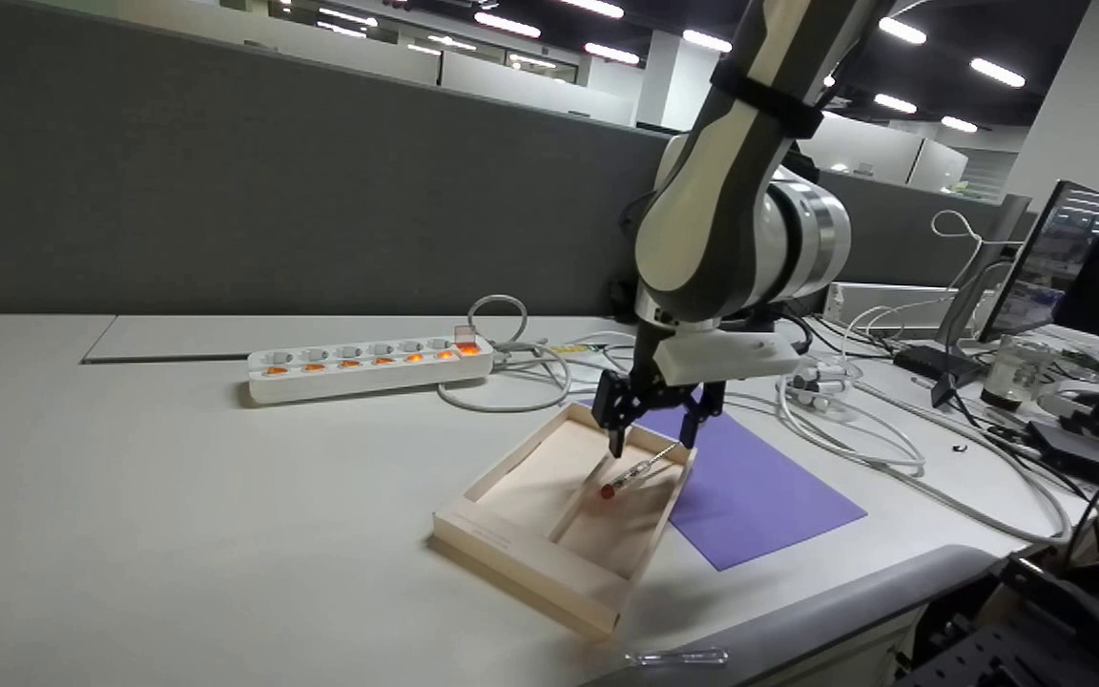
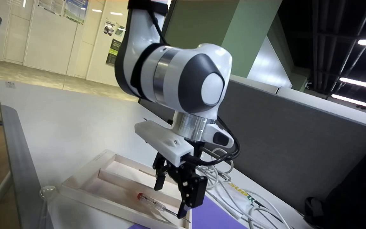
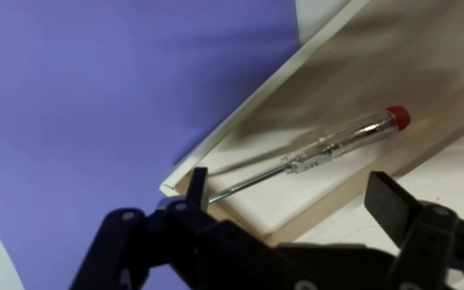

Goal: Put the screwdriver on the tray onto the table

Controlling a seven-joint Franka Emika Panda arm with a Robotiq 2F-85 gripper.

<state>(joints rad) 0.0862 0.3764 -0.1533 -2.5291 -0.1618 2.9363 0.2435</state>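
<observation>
Red-capped screwdriver lies in the wooden tray, just below the claw — which is spread wide, holding nothing. Looks pre-grasp to me: positioning roughly done, transfer not yet. To do — close on it, lift out, set down on the bench.

In an exterior view, the screwdriver lay in the right-hand compartment of the tray on the desk, with the gripper above the tray's far end, the sheet partly under the tray and to its right, the power strip behind to the left, and the partition behind the desk.
</observation>
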